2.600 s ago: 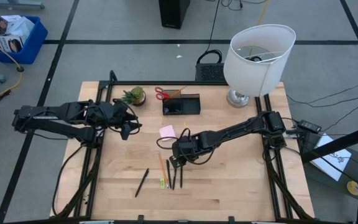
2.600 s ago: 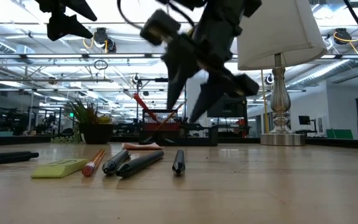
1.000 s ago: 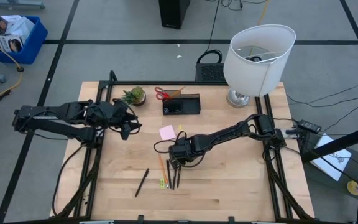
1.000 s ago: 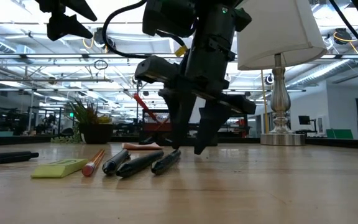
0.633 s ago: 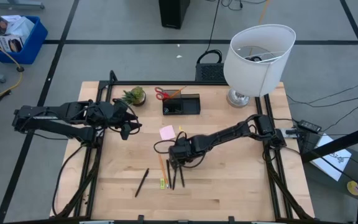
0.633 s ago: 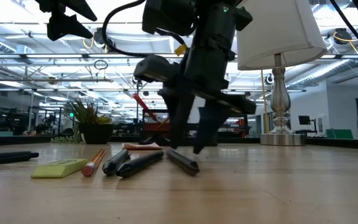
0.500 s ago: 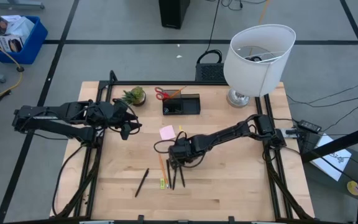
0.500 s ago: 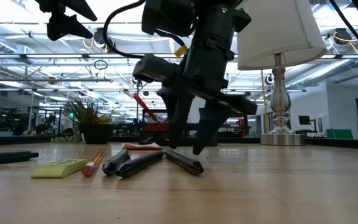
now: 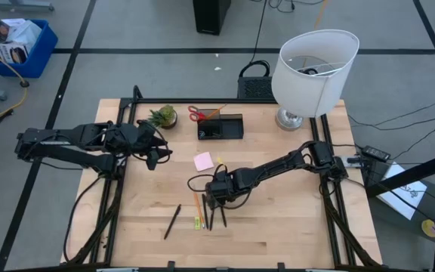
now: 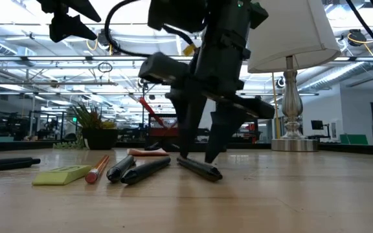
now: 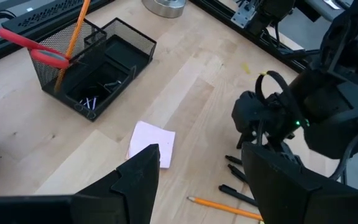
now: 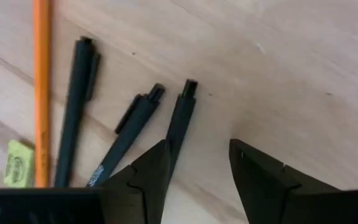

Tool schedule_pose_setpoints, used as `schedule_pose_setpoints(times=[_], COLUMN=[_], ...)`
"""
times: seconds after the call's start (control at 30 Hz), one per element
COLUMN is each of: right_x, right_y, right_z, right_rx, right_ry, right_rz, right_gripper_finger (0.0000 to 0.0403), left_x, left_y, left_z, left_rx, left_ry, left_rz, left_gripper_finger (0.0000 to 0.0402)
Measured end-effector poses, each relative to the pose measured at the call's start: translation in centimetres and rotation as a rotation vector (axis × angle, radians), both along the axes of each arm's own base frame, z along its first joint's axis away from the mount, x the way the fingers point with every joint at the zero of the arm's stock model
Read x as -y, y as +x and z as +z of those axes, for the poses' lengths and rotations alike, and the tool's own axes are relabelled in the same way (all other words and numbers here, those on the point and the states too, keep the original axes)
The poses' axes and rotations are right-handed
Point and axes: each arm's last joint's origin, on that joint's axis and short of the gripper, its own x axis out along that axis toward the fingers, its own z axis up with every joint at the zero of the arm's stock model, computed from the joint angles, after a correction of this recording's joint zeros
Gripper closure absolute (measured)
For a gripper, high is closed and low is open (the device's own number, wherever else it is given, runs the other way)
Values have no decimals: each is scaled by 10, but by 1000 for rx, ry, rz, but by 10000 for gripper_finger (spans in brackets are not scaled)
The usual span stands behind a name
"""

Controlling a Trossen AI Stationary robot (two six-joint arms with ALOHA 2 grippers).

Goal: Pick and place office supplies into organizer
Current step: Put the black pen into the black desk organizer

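My right gripper (image 9: 216, 205) hangs open, fingers pointing down, over a row of black pens (image 9: 214, 217) near the table's middle. In the right wrist view its fingers straddle the free end of the rightmost pen (image 12: 180, 115); two more pens (image 12: 76, 112), an orange pencil (image 12: 40, 93) and a yellow-green piece (image 12: 18, 163) lie beside it. A pink sticky pad (image 9: 202, 161) lies flat behind them. The dark organizer (image 9: 220, 126) stands at the far side, with red scissors (image 11: 36, 50) and a pencil upright in its cup. My left gripper (image 9: 154, 156) waits open above the table's left. My right gripper comes from above with one finger (image 12: 148, 177) right over the rightmost pen's barrel (image 12: 174, 140), which lies flat on the table. Whether that finger touches the pen, I cannot tell.
A single black pen (image 9: 172, 221) lies toward the near left. A small potted plant (image 9: 163, 116) stands left of the organizer, and a big white lamp (image 9: 313, 69) fills the far right corner. Bare wood lies right of the pens.
My right gripper has come down close to the table, staying open over the pens. The rightmost pen has turned about on the table: its near end swung from beside the other pens out toward the right.
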Motion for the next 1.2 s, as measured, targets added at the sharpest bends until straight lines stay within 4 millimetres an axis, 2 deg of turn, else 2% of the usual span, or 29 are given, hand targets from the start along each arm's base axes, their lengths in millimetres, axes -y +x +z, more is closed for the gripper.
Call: schedule_pose_setpoints(times=[0.33, 0.83, 1.07, 1.2], right_x=[3, 6, 7, 12], right_y=[-4, -8, -7, -3], right_z=[-5, -8, -19, -17], right_rx=[-51, -85, -115, -82], right_ry=[-65, -182, -192, -226], right_rz=[40, 267, 303, 276], right_gripper_finger=[250, 358, 367, 368], left_x=[0, 0, 0, 0], left_y=[0, 0, 0, 0], left_z=[0, 0, 0, 0], left_rx=[-1, 0, 1, 1], left_ry=[11, 7, 6, 5], left_rz=[-8, -5, -5, -4], left_gripper_finger=[169, 170, 169, 169])
